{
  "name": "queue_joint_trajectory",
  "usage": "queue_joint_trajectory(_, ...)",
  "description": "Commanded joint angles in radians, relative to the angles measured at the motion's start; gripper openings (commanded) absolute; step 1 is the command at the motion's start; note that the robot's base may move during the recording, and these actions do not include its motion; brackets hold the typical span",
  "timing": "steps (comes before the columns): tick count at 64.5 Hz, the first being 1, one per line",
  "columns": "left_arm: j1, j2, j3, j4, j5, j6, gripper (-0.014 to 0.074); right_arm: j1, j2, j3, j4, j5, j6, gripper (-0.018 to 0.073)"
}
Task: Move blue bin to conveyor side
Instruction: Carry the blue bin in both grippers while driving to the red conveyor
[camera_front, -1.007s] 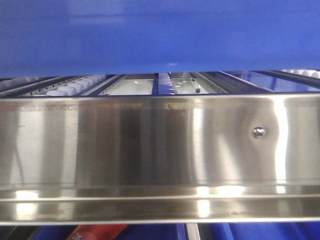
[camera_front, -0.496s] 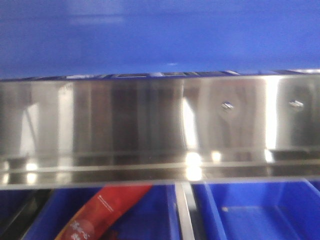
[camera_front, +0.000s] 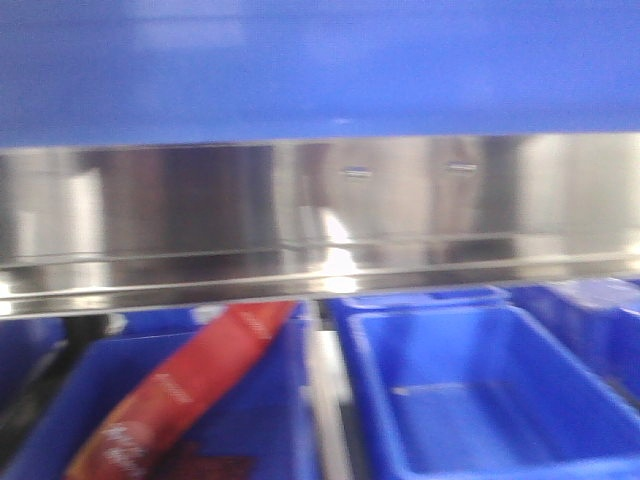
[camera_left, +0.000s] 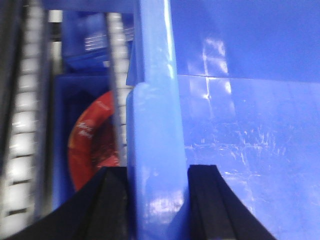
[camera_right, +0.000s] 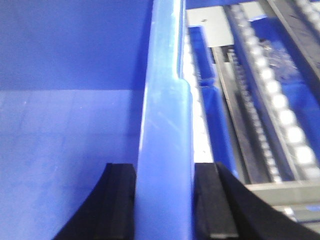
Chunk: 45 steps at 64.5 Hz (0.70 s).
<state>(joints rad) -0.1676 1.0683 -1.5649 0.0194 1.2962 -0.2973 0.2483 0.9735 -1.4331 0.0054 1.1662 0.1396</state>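
The blue bin (camera_front: 320, 70) fills the top of the front view as a wide glossy wall. In the left wrist view my left gripper (camera_left: 157, 200) is shut on the bin's thick rim (camera_left: 155, 125), one black finger (camera_left: 112, 200) outside the wall and the other inside. In the right wrist view my right gripper (camera_right: 165, 200) is shut on the opposite rim (camera_right: 165, 125) in the same way. The bin's inside shows bare floor in both wrist views. The conveyor side is out of view.
A shiny stainless-steel rail (camera_front: 320, 210) runs across just below the bin. Under it stand smaller blue bins (camera_front: 470, 400), one holding a red packet (camera_front: 190, 390). White roller tracks (camera_left: 22, 125) lie left of the bin, and more roller tracks (camera_right: 280, 110) lie to its right.
In the front view the steel rail has slid up and its screws leftwards. The roller tracks behind it have gone from sight. The lower bins and red packet have come into view.
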Motion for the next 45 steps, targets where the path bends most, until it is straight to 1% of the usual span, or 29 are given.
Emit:
queue_joint_trajectory(1,-0.002,-0.016,-0.015,0.038,-0.075,0.006,-0.0020,-0.005,-0.019,-0.023,-0.058,-0.098,-0.014,-0.0088)
queue_joint_trajectory(45,-0.002,-0.016,-0.015,0.038,-0.075,0.006,-0.0020,-0.005,-0.019,-0.023,-0.058,-0.101,-0.014,-0.0088)
